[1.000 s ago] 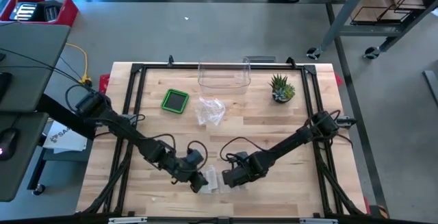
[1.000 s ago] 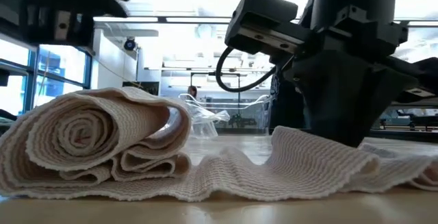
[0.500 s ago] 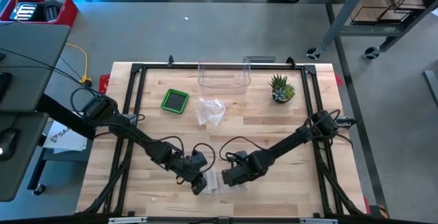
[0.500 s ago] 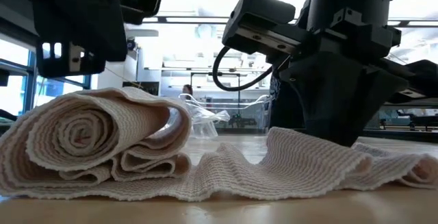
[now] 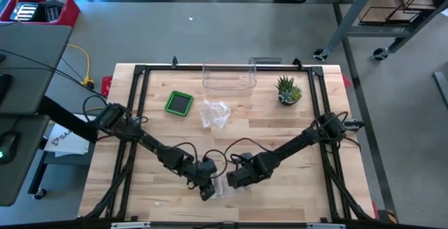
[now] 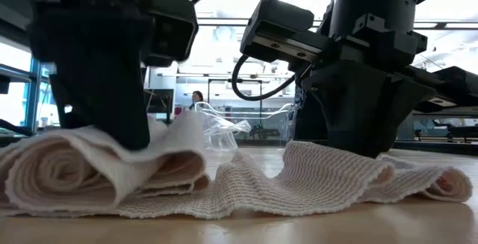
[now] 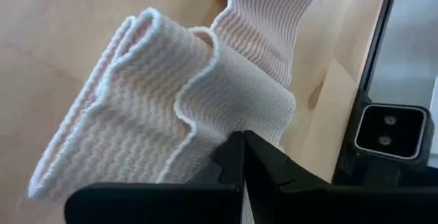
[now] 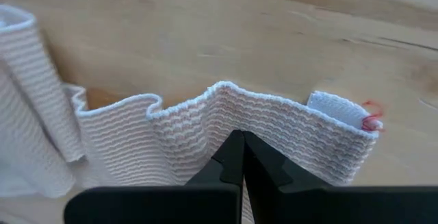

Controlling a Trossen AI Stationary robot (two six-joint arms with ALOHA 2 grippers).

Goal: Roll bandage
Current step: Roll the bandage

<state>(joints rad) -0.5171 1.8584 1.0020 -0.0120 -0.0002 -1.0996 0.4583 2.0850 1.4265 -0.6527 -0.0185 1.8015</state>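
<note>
1. High view: bandage (image 5: 218,185) mostly covered by the left gripper (image 5: 206,190) and right gripper (image 5: 234,181); only small pale patches show.
2. Low view: rolled end partly behind the left gripper; arms cut off at top edge.
3. Wrist views: fingertip contact with the cloth hidden under the fingers (image 7: 233,157).

High view looks straight down on the whole table (image 5: 280,127); low and wrist views sit close, sharing the bandage (image 6: 246,188)
</note>
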